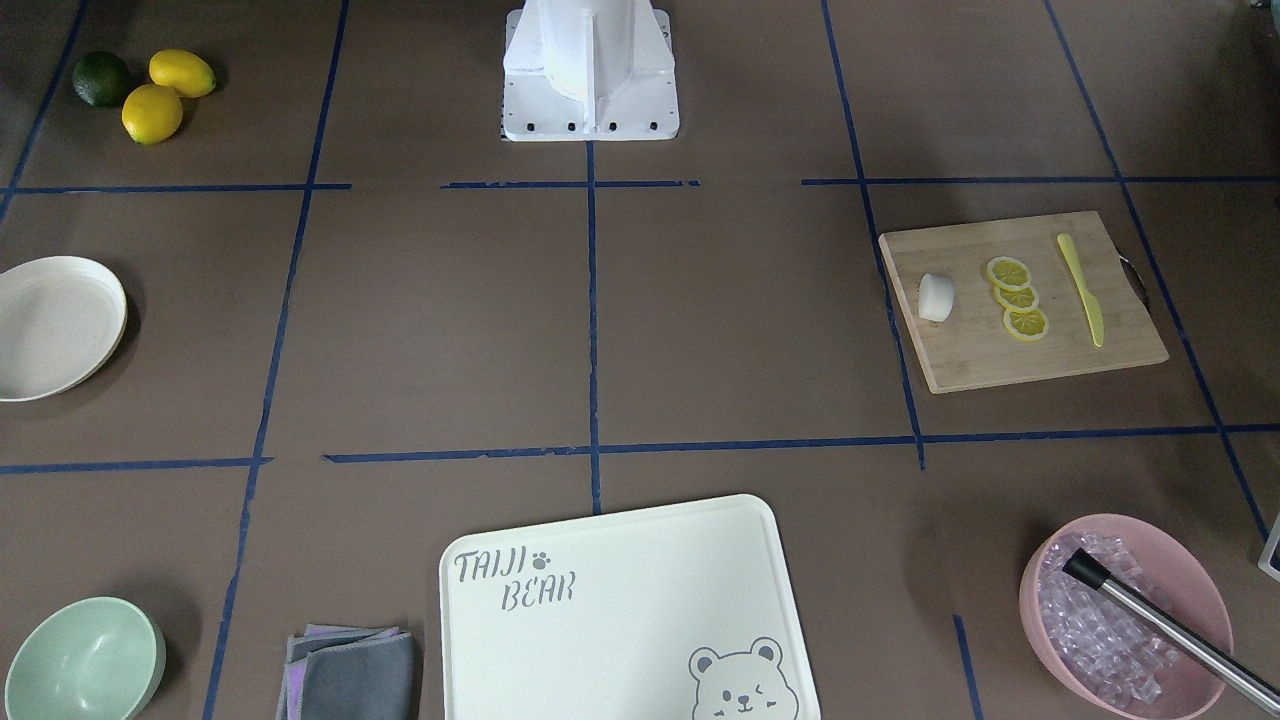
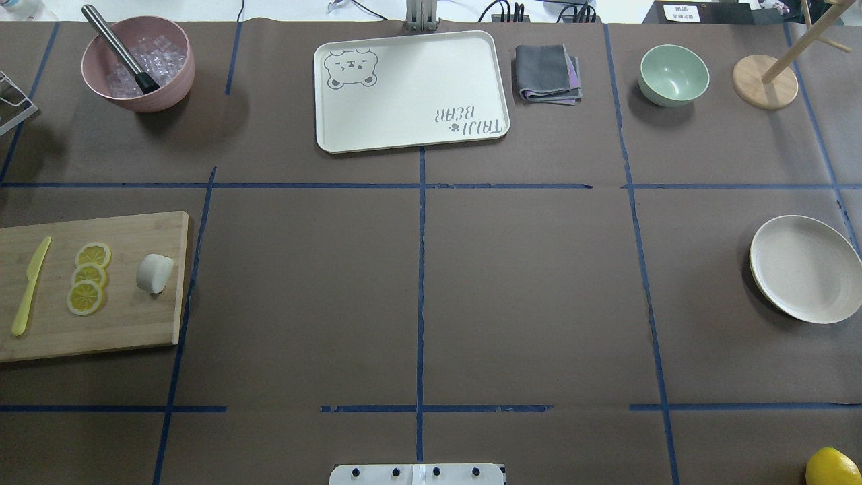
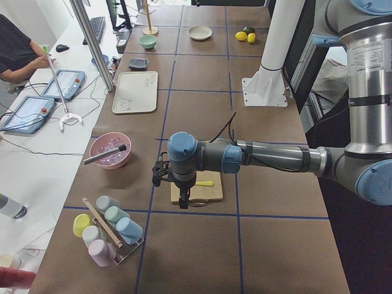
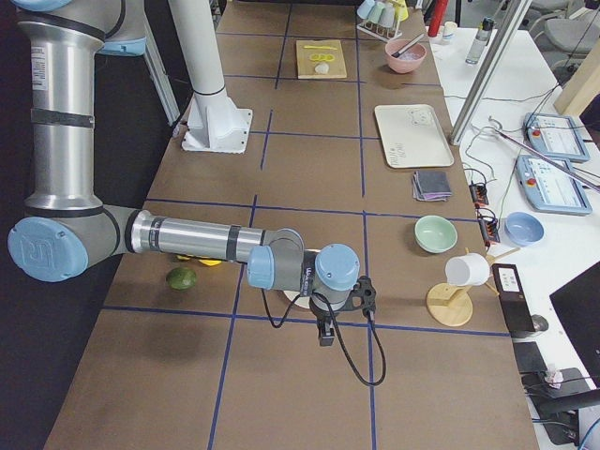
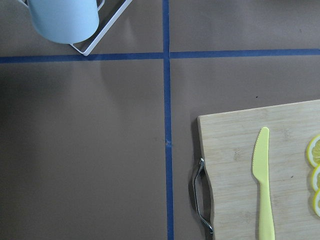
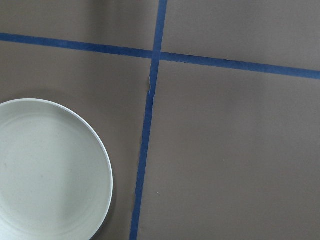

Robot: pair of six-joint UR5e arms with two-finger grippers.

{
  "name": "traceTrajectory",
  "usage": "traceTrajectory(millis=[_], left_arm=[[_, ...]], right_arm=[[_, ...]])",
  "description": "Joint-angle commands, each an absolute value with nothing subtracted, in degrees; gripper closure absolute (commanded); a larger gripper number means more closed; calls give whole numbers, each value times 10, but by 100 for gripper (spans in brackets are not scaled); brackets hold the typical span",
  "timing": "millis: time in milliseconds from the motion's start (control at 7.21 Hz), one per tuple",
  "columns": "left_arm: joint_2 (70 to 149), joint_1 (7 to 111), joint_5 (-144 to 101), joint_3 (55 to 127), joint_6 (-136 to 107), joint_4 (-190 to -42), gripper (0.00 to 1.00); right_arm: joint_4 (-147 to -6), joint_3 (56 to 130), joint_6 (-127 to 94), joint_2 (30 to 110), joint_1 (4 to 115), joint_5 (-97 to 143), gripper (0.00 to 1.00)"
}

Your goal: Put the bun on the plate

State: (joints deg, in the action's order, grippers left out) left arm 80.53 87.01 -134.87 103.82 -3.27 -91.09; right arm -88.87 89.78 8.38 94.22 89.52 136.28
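The white bun lies on the wooden cutting board, beside three lemon slices and a yellow knife. The cream plate sits bare at the table's opposite end, and its rim fills the lower left of the right wrist view. My left gripper hangs above the board's outer end; the left wrist view shows the knife but no bun. My right gripper hovers beside the plate. Whether either gripper is open or shut I cannot tell.
A bear-printed tray, grey cloth, green bowl and pink bowl of ice with a metal tool line the far edge. Lemons and a lime lie near the plate. A cup rack stands past the board.
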Motion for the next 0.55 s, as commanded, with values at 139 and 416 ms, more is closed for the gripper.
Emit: traceTrajectory(millis=[139,416], left_arm=[[799,869,-1348,1038,-33,-952,0],[799,869,-1349,1040,-33,-953,0]], right_arm=[[-772,847,-15,939,856,1384,0],[-636,810,-150,939,804,1380,1]])
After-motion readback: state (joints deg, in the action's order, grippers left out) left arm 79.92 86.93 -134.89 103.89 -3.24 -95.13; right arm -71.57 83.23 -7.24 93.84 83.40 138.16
